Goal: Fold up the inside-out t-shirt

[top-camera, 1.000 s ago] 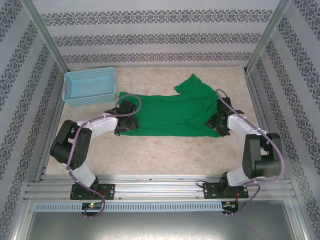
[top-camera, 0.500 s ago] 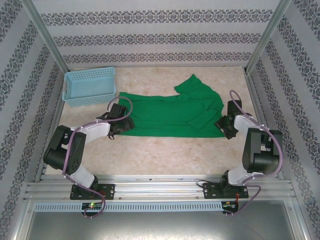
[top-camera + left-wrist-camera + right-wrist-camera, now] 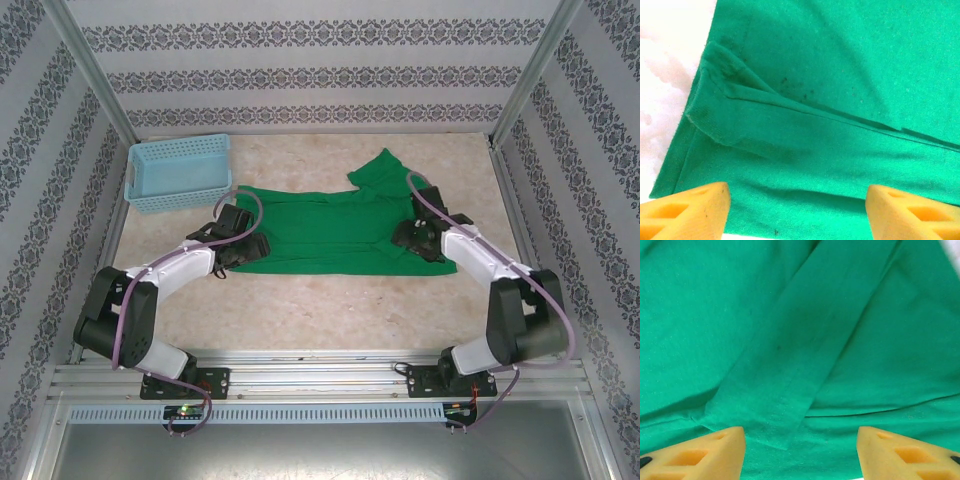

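On the middle of the pale table [image 3: 330,310] I see the green t-shirt [image 3: 330,225] spread out flat, running left to right as a long band. One part of it reaches out toward the far right. Its left end lies just beside the light blue basket [image 3: 180,172], which sits in the far left corner; I cannot tell whether cloth and basket touch.

From overhead, my left arm [image 3: 185,265] reaches across to the shirt's left end and my right arm [image 3: 480,255] reaches in over its right end.

Through the left wrist camera, the left gripper [image 3: 797,217] has its jaws spread wide. Its yellow fingers [image 3: 685,210] sit at either side with nothing pinched between them. Below them lies the shirt's left edge, with a small fold of hem turned over and a long crease running off to the right. Bare table shows past the cloth on the left.

Through the right wrist camera, the right gripper [image 3: 800,457] is likewise spread apart and holds nothing. Its yellow fingers [image 3: 702,452] hang above smooth green cloth. A flat folded strip of the shirt runs diagonally across that view, ending between the two fingers.
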You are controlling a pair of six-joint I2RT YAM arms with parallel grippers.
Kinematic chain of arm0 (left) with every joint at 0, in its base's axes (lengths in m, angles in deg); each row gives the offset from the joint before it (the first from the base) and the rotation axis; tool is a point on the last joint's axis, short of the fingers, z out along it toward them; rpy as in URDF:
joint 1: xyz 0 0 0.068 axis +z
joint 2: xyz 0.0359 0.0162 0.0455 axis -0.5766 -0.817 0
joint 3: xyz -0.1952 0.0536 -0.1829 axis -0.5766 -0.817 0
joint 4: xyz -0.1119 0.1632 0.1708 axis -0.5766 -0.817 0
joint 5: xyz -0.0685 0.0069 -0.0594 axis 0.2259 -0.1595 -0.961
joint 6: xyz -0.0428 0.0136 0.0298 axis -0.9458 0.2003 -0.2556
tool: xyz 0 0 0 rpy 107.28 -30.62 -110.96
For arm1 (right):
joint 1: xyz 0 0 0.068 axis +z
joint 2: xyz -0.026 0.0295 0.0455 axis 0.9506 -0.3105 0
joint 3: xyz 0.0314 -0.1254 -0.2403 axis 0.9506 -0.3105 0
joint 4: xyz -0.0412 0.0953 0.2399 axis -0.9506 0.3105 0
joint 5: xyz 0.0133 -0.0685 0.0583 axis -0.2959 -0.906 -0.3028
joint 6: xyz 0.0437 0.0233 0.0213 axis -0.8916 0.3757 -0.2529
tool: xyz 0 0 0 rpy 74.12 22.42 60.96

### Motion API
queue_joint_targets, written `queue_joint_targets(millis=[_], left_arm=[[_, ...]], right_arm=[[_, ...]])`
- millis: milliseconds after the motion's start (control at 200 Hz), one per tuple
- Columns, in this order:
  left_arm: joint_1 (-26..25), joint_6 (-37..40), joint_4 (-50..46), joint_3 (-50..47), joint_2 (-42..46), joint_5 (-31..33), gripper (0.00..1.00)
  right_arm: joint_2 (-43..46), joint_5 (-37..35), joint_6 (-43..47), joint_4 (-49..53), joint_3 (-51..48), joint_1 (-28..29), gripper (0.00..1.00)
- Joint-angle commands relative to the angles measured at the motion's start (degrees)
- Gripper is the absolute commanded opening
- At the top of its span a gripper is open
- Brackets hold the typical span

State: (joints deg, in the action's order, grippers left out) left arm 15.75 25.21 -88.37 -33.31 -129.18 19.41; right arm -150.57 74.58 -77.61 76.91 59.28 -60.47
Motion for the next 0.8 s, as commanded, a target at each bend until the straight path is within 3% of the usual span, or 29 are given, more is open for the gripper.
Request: queue_joint_targets(millis=[0, 300, 615, 794], left_arm=[[-0.5, 0.9, -0.7, 0.3, -1.5, -0.2, 0.72], [-0.7, 1.2, 2.5, -4.4, -6.2, 0.6, 0.72], [-0.8, 0.9, 4.1, -9.1, -5.9, 1.6, 0.73], [-0.9, 0.6, 4.2, -9.5, -5.5, 1.3, 0.73]], right_arm=[[-4.8, 4.0, -2.6, -3.5, 1.3, 0.8, 0.61], [-15.0, 7.9, -4.5, -5.8, 7.2, 1.4, 0.61], [-18.9, 5.5, -3.9, -4.0, 13.5, 1.7, 0.52], [-24.4, 8.2, -3.0, -3.4, 21.8, 1.8, 0.48]])
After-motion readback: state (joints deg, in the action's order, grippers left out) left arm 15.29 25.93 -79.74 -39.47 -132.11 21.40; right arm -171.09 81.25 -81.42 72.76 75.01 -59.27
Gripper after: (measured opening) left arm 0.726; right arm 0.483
